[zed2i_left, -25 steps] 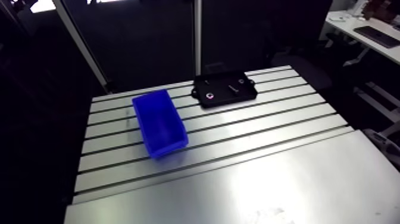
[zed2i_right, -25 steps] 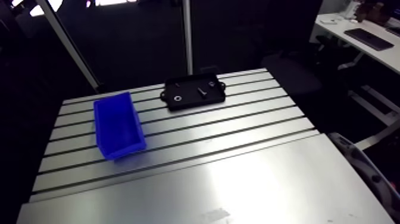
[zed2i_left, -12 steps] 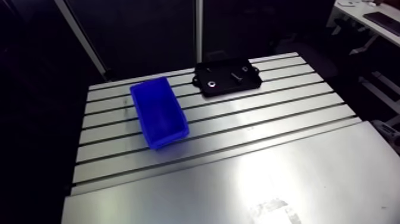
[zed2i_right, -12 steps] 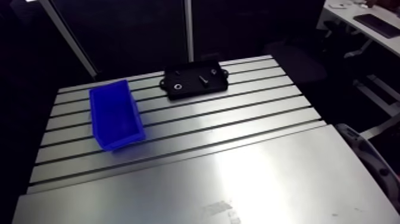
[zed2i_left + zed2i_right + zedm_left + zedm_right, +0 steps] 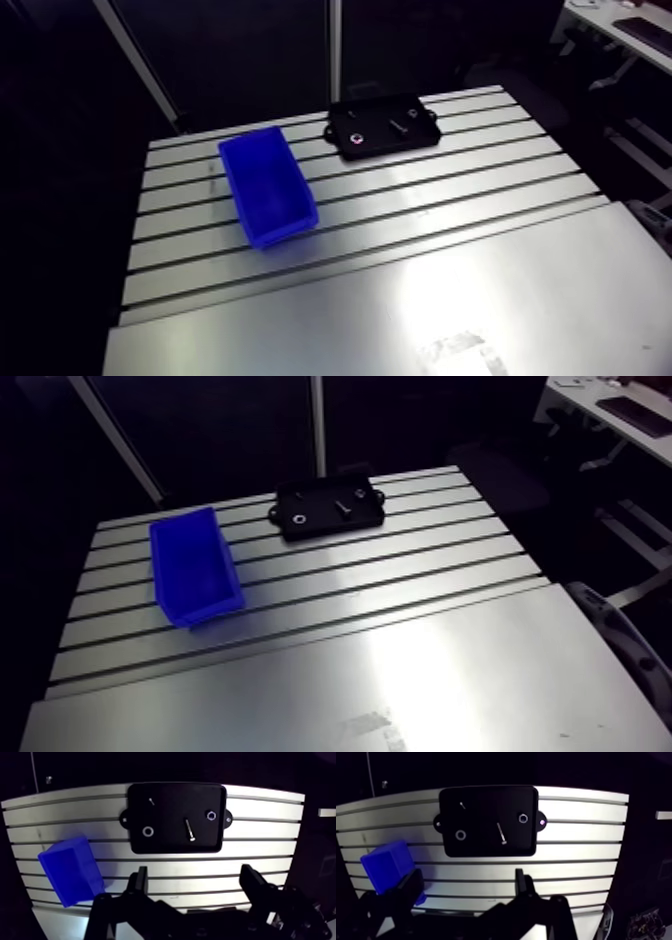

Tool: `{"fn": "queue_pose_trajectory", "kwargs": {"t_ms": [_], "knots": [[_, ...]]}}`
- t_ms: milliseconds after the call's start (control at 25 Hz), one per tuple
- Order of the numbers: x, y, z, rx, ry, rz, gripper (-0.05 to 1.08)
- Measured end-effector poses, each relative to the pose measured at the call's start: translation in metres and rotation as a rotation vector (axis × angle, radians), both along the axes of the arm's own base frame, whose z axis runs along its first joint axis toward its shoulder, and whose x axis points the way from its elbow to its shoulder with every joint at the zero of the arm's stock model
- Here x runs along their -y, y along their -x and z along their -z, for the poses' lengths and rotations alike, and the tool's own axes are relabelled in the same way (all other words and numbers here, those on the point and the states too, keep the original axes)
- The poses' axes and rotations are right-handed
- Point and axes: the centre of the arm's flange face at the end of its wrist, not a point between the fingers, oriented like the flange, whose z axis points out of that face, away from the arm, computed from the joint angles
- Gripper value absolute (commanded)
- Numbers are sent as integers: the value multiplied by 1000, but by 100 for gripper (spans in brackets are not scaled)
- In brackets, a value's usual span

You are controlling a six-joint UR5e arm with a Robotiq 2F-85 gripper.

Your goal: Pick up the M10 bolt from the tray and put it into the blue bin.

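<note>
Bolt [image 5: 189, 829], slim and metallic, on flat black rectangular tray [image 5: 172, 797]

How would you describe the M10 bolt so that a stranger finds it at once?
Find the black tray on the slotted aluminium table. The bolt lies in it between two rings. It is the longest piece, a straight shank, far bigger than the small screw.

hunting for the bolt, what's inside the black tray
In the black tray: one long bolt, two rings and a small screw, all lying apart. Nothing covers the tray floor.
</note>
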Motion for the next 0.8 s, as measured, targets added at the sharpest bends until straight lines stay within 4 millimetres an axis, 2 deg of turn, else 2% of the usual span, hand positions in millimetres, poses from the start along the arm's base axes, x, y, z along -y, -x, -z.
{"fn": "queue_pose_trajectory", "kwargs": {"t_ms": [320,680,720,800], "knots": [[0,-2,14,25,-2,-20,1],[-4,-3,49,66,15,-101,1],[-9,-3,63,86,25,-126,1],[-11,-2,72,85,24,-137,1]]}}
